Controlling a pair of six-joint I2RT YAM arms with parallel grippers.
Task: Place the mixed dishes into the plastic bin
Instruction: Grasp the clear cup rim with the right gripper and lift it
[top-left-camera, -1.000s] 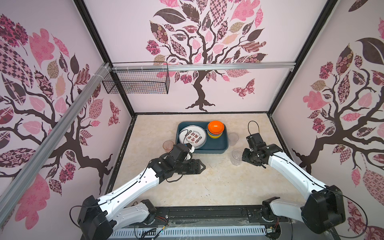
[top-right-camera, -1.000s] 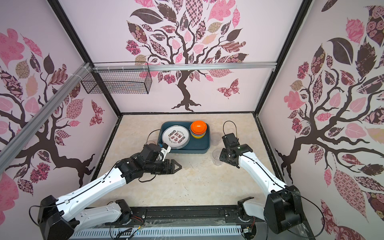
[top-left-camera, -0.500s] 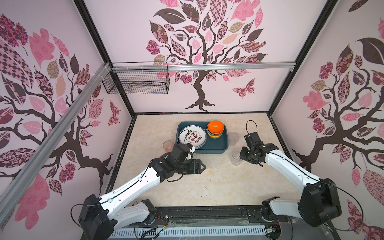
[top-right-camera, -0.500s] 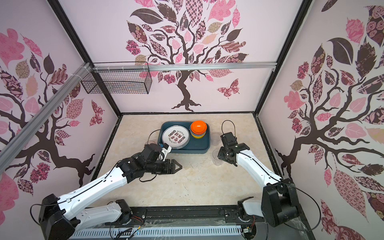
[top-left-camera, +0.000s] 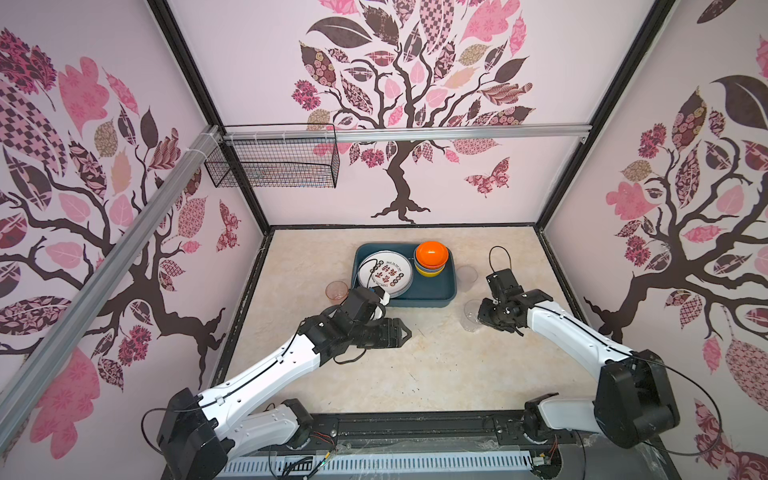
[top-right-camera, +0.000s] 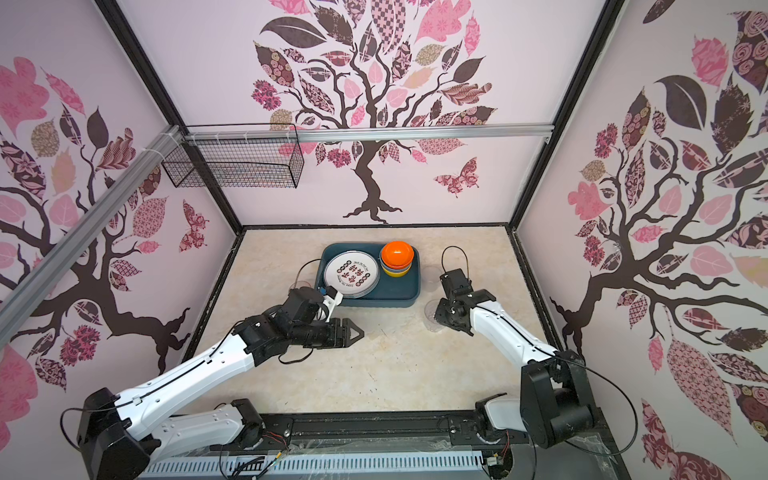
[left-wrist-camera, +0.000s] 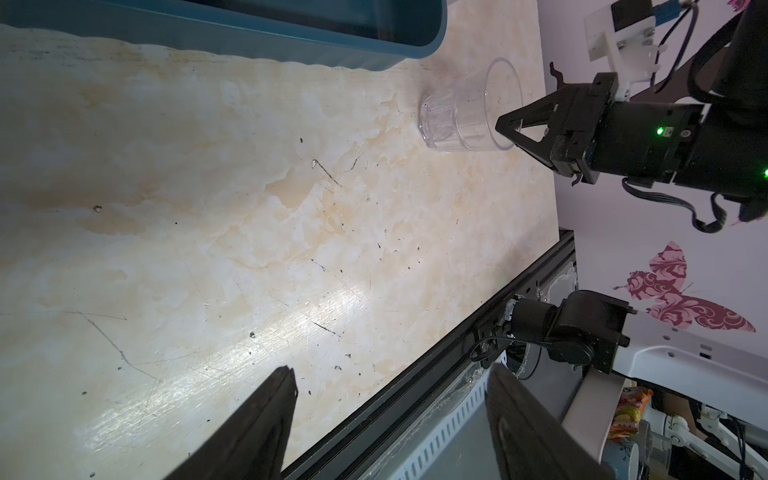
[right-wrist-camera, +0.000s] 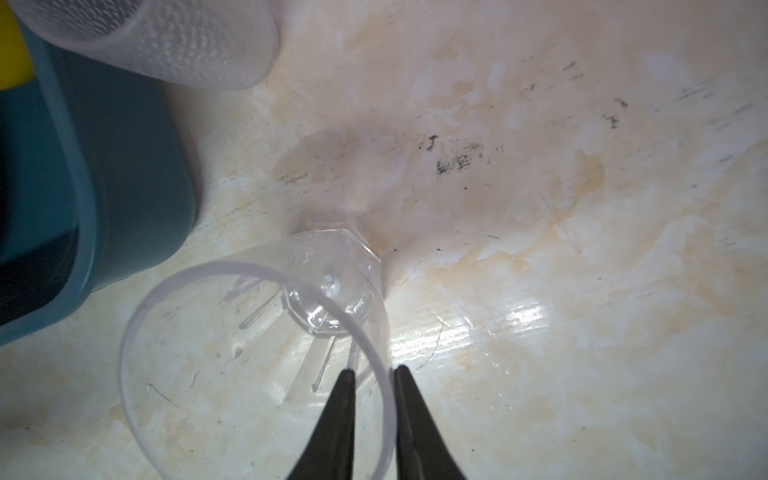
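Observation:
The teal plastic bin (top-left-camera: 441, 292) (top-right-camera: 409, 292) holds a white plate (top-left-camera: 384, 274) with red-black characters and a stack of bowls, the orange bowl (top-left-camera: 432, 253) on top. A clear cup (top-left-camera: 471, 318) (right-wrist-camera: 249, 353) stands upright on the table off the bin's near right corner. My right gripper (right-wrist-camera: 372, 370) (top-left-camera: 481, 316) is closing on this cup's rim, one finger inside and one outside. My left gripper (left-wrist-camera: 390, 382) (top-left-camera: 405, 332) hovers open and empty over bare table in front of the bin.
A frosted cup (top-left-camera: 466, 276) (right-wrist-camera: 166, 41) stands just right of the bin, and a pinkish cup (top-left-camera: 336, 291) just left of it, close to my left arm. A black wire basket (top-left-camera: 274, 164) hangs on the back left wall.
The right gripper's fingers have closed in on the clear cup's rim after a small shift toward it. The left arm has stayed put.

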